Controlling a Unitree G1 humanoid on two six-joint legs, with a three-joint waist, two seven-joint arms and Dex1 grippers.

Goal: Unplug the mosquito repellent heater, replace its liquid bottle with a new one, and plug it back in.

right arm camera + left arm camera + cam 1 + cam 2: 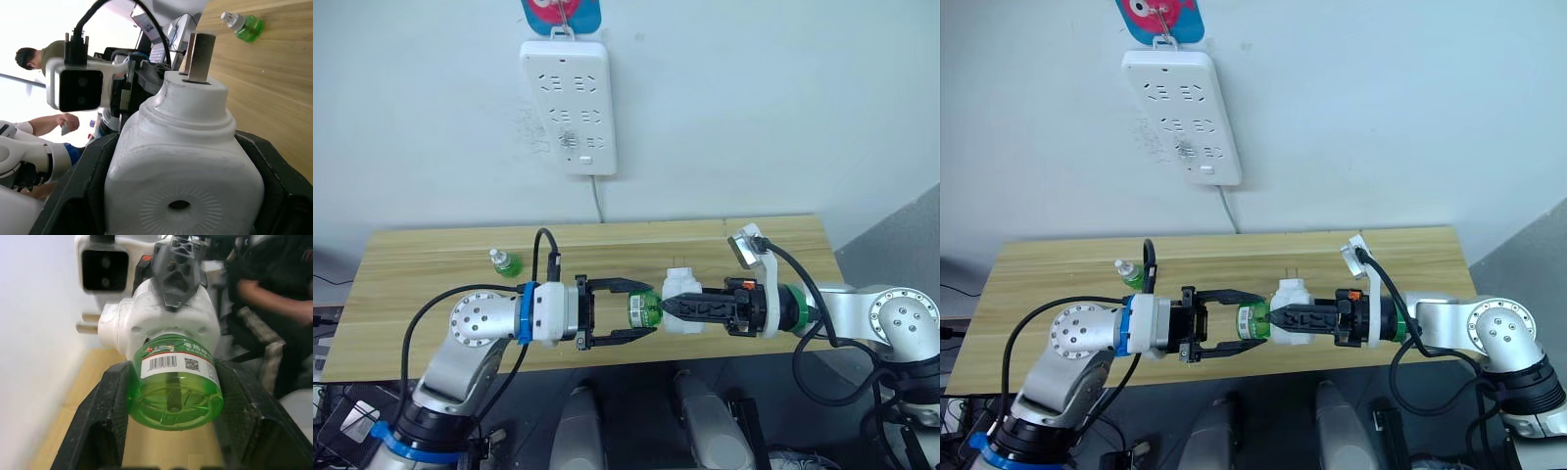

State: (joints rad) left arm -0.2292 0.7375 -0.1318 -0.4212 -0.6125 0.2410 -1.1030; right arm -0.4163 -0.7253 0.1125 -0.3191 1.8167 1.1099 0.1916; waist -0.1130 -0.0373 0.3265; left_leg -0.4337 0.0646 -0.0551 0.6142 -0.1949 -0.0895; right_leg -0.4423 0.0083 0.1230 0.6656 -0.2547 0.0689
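My right gripper (674, 306) is shut on the white mosquito repellent heater (681, 290), holding it above the table's front edge with its plug prongs (198, 56) pointing towards the wall. Its liquid bottle (173, 387), green with a barcode label, sticks out of the heater towards my left arm. My left gripper (653, 311) has a finger pressed on each side of this bottle. The new one (505, 261), green with a white cap, stands on the table behind my left arm.
A long white power strip (568, 103) hangs on the wall above the wooden table (431, 264), its cord dropping behind the table. A person in dark clothing (274, 289) sits beyond the table's front edge, and another person (34, 56) is farther off.
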